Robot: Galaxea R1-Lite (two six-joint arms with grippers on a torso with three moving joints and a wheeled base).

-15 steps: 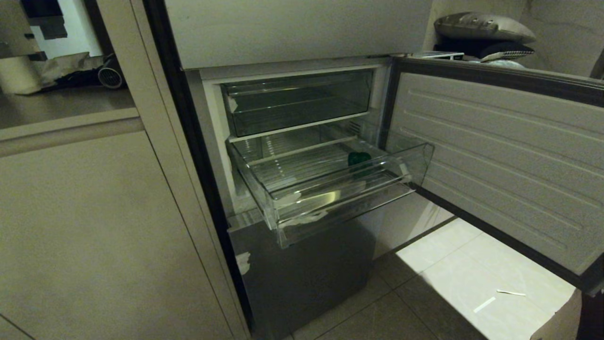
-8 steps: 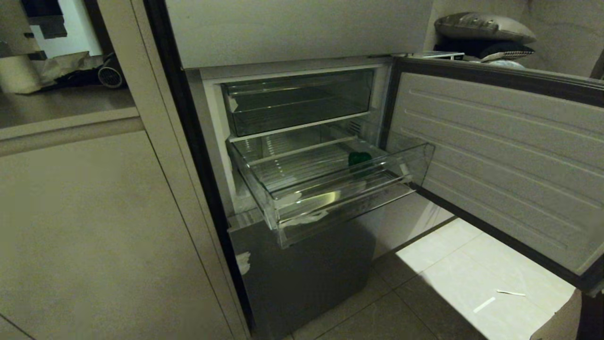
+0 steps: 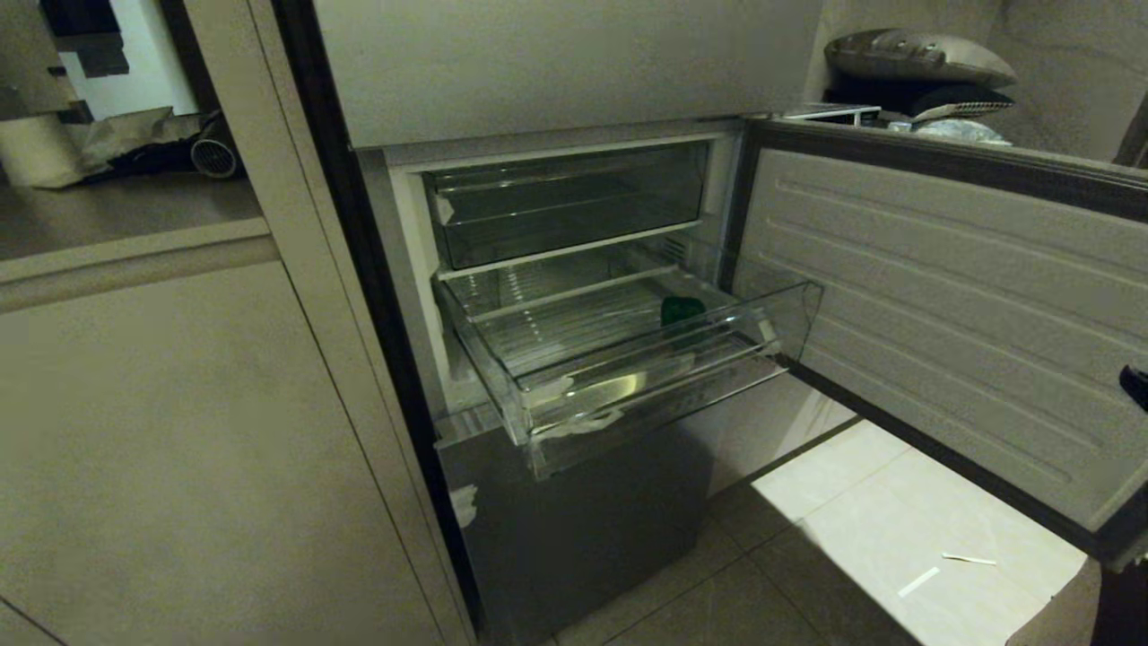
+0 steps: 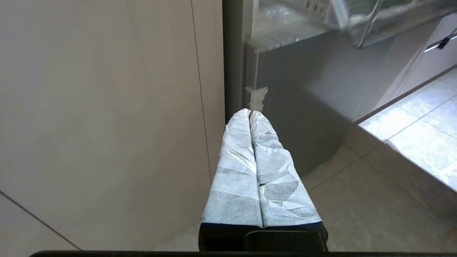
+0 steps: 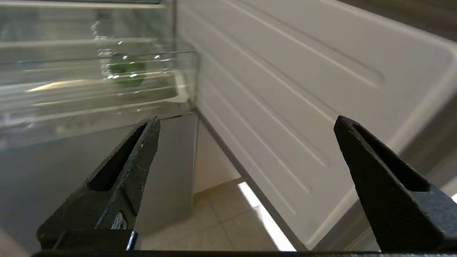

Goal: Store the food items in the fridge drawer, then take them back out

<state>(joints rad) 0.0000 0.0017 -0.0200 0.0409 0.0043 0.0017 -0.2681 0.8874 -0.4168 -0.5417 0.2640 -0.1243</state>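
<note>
The fridge drawer point(image 3: 628, 359) is seen pulled out from the open fridge, beside the swung-open door point(image 3: 942, 296). A green food item point(image 3: 682, 309) is seen lying inside it, toward its right rear. The right claw point(image 5: 246, 142) is held released and empty before the open door's inner face, well to the right of the drawer, apart from it. The left claw point(image 4: 250, 114) is kept clenched on nothing, low before the grey lower panel point(image 4: 303, 107).
</note>
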